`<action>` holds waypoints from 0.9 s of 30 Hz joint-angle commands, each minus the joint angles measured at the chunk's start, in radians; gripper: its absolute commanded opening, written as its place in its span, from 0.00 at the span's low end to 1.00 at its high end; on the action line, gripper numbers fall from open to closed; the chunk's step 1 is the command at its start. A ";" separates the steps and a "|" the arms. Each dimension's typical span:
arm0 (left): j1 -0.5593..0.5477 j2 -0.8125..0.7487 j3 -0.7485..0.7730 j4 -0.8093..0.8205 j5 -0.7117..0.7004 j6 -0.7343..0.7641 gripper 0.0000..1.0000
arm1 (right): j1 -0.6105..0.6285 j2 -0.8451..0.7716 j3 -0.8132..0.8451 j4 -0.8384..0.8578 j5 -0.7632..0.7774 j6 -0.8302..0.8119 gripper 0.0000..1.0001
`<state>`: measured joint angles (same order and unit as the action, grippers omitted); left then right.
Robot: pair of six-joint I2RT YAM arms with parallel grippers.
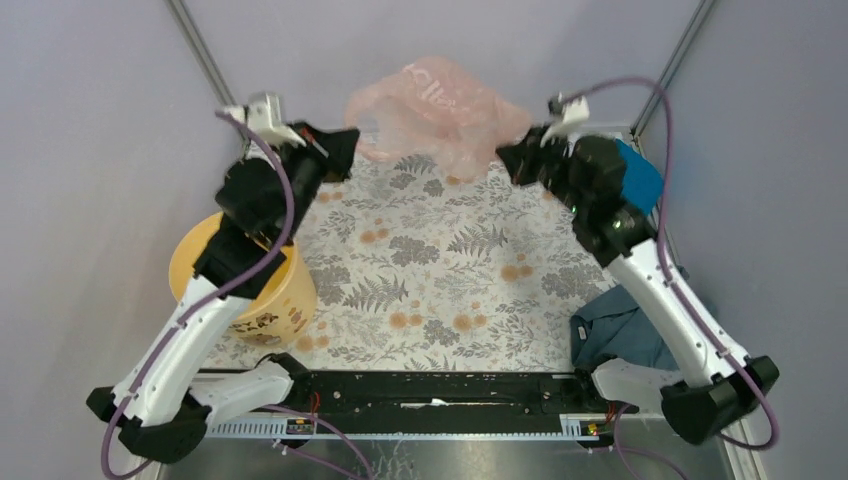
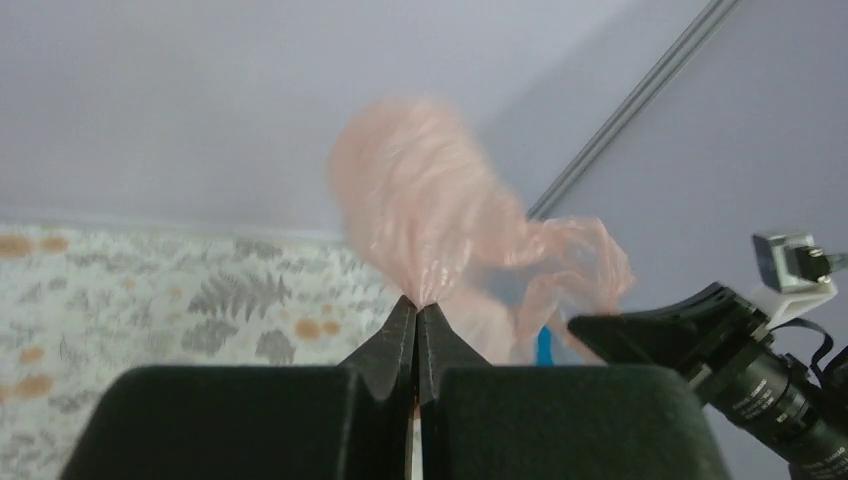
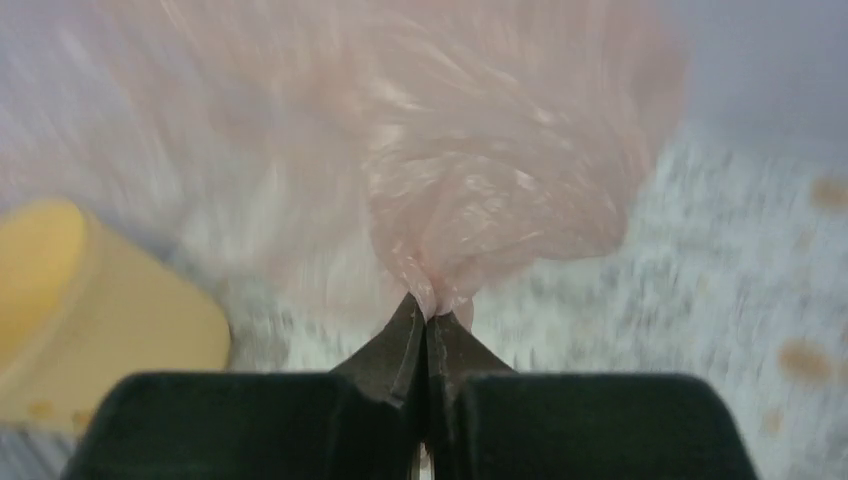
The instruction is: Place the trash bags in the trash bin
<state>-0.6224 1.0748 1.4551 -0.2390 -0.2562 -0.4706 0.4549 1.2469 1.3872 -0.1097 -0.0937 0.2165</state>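
Observation:
The pale pink trash bag (image 1: 435,110) hangs in the air at the far side of the table, stretched between both grippers. My left gripper (image 1: 350,140) is shut on its left edge; in the left wrist view the film (image 2: 430,200) bunches out of the closed tips (image 2: 417,303). My right gripper (image 1: 505,152) is shut on its right edge; the right wrist view shows the film (image 3: 480,180) pinched at the tips (image 3: 428,312). The yellow-orange trash bin (image 1: 250,285) stands at the near left, partly under my left arm, and shows blurred in the right wrist view (image 3: 90,310).
A floral mat (image 1: 440,260) covers the table. A bright blue folded cloth (image 1: 640,180) lies at the far right behind my right wrist. A dark teal cloth (image 1: 615,325) lies at the near right beside my right arm. Grey walls close in on all sides.

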 commanded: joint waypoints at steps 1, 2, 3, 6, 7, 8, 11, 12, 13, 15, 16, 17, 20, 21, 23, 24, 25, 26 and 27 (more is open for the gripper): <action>0.002 -0.036 -0.416 -0.036 0.075 -0.098 0.00 | 0.008 -0.035 -0.439 -0.005 -0.058 0.082 0.06; 0.002 -0.048 -0.497 -0.035 0.086 -0.137 0.00 | 0.008 -0.036 -0.494 -0.002 -0.068 0.093 0.06; 0.001 -0.056 -0.591 -0.038 0.094 -0.176 0.00 | 0.008 -0.031 -0.525 -0.023 -0.084 0.095 0.06; 0.002 -0.082 -0.710 -0.038 0.136 -0.228 0.00 | 0.008 -0.037 -0.568 -0.098 -0.088 0.082 0.12; 0.001 -0.092 -0.726 -0.042 0.140 -0.237 0.00 | 0.008 -0.046 -0.579 -0.123 -0.069 0.073 0.17; 0.001 -0.107 -0.738 -0.044 0.151 -0.239 0.00 | 0.007 -0.054 -0.581 -0.151 -0.041 0.062 0.22; 0.001 -0.130 -0.737 -0.066 0.163 -0.224 0.00 | 0.008 -0.068 -0.545 -0.248 0.034 0.034 0.36; 0.001 -0.133 -0.733 -0.074 0.168 -0.220 0.00 | 0.008 -0.072 -0.524 -0.270 0.045 0.028 0.40; 0.001 -0.133 -0.727 -0.079 0.180 -0.214 0.00 | 0.009 -0.078 -0.499 -0.288 0.051 0.023 0.44; 0.001 -0.134 -0.717 -0.082 0.207 -0.208 0.00 | 0.020 -0.085 -0.463 -0.320 0.072 0.016 0.53; 0.001 -0.136 -0.714 -0.083 0.220 -0.206 0.00 | 0.038 -0.086 -0.447 -0.338 0.098 0.008 0.58; 0.001 -0.137 -0.713 -0.083 0.227 -0.203 0.00 | 0.060 -0.085 -0.434 -0.352 0.150 -0.005 0.64; 0.001 -0.156 -0.715 -0.086 0.229 -0.203 0.00 | 0.168 -0.047 -0.391 -0.380 0.320 -0.051 0.83; 0.002 -0.162 -0.718 -0.086 0.229 -0.203 0.00 | 0.187 -0.018 -0.358 -0.409 0.379 -0.060 0.85; 0.001 -0.169 -0.726 -0.085 0.227 -0.201 0.00 | 0.218 0.053 -0.288 -0.468 0.498 -0.067 0.90; 0.002 -0.173 -0.730 -0.090 0.225 -0.201 0.00 | 0.228 0.075 -0.257 -0.473 0.539 -0.082 0.93; 0.001 -0.174 -0.733 -0.095 0.222 -0.202 0.00 | 0.234 0.093 -0.249 -0.465 0.568 -0.102 0.95; 0.002 -0.175 -0.735 -0.099 0.218 -0.203 0.00 | 0.234 0.111 -0.245 -0.447 0.585 -0.131 0.97; 0.001 -0.176 -0.739 -0.105 0.214 -0.205 0.00 | 0.235 0.126 -0.249 -0.421 0.585 -0.164 0.98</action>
<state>-0.6212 0.9253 0.7120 -0.3611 -0.0475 -0.6743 0.6777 1.3174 1.0920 -0.5140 0.3016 0.1585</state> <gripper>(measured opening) 0.005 0.956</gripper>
